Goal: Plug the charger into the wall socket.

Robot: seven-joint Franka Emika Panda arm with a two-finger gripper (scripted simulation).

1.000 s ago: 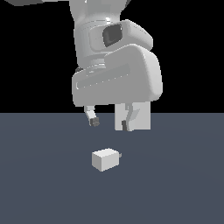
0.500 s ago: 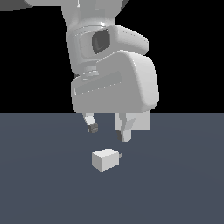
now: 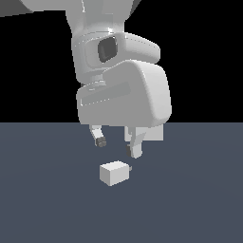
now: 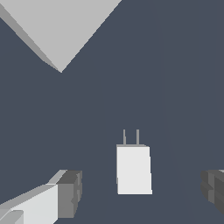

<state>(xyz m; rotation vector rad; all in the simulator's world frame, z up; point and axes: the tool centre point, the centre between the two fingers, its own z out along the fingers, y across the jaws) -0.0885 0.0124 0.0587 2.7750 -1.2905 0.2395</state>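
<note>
The gripper hangs just above the dark grey floor with its jaws spread wide and nothing between them. In the wrist view its dark fingertips stand well apart on either side of the charger, neither one touching it. In the exterior view the charger lies flat on the floor just below and in front of the fingers. No brand, label or writing can be read on any surface. The charger's long axis runs along its two thin prongs, which stick out level with the floor, roughly toward the wall socket. The socket, seen only as a pale grey corner, stands well apart from the charger.
</note>
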